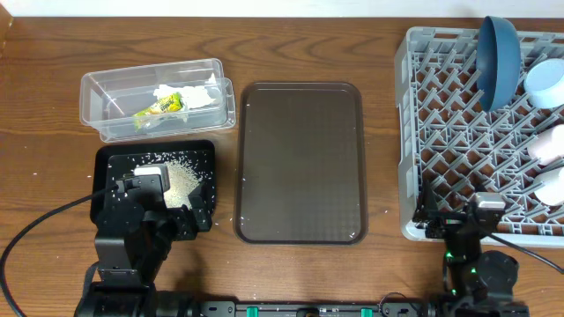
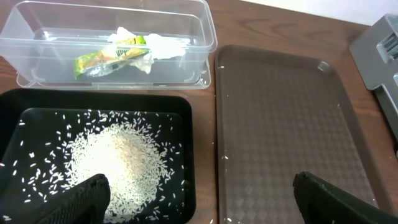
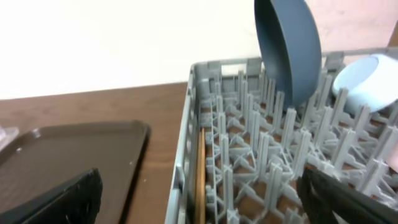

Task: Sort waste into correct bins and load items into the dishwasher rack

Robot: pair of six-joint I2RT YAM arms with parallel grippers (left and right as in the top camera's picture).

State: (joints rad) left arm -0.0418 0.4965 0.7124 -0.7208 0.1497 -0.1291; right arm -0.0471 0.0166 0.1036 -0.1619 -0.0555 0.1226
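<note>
The clear tub (image 1: 97, 88) holds the yellow-green wrapper (image 1: 159, 107) and the white tissue (image 1: 189, 92); both also show in the left wrist view, the wrapper (image 2: 109, 60) and the tissue (image 2: 163, 46). The black tray (image 1: 201, 151) holds a heap of rice (image 2: 118, 162). My left gripper (image 2: 205, 202) is open and empty over the black tray's right edge. The grey rack (image 1: 412, 132) holds the upright dark-blue plate (image 1: 498, 57), the pale-blue bowl (image 1: 546, 81), two pale cups (image 1: 552, 145) and the chopsticks (image 3: 200, 168). My right gripper (image 3: 202, 199) is open and empty above the rack's front left corner.
The large brown serving tray (image 1: 300, 163) lies between the black tray and the rack, with a few stray rice grains at its front left edge (image 2: 222, 157). Both arm bases stand at the table's front edge.
</note>
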